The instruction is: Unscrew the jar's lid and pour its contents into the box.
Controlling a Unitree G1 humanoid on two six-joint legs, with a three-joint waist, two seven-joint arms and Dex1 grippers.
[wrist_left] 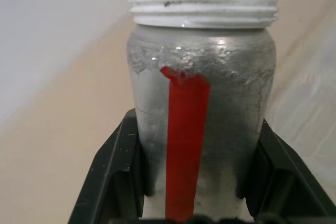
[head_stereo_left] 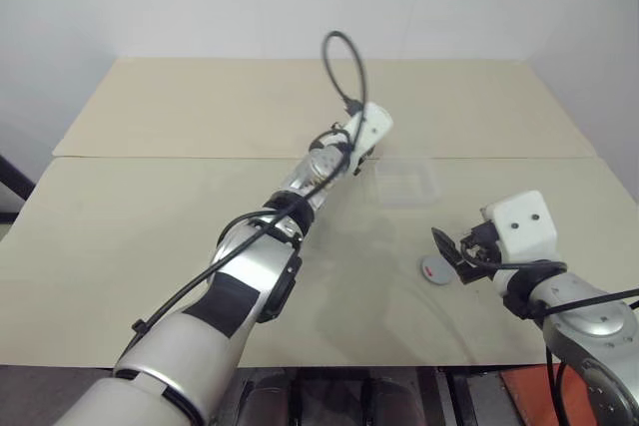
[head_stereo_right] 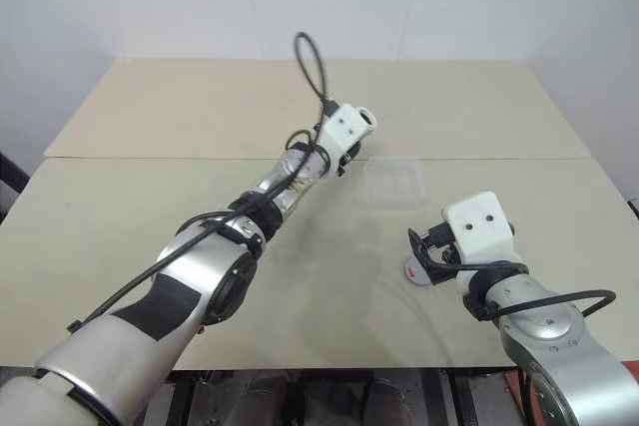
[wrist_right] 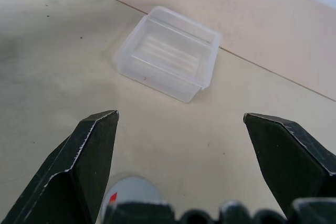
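My left gripper is shut on the silvery jar, which has a red stripe down its side. The jar's white threaded neck is bare, with no lid on it. Its contents are hidden. That arm reaches out over the table, with the hand just left of the clear plastic box. The grey lid with its red mark lies flat on the table, nearer to me than the box. My right gripper hangs open just above the lid, pointing toward the box.
The beige table is made of two joined tops with a seam running behind the box. A black cable loops up from my left wrist. A white wall stands behind the far edge.
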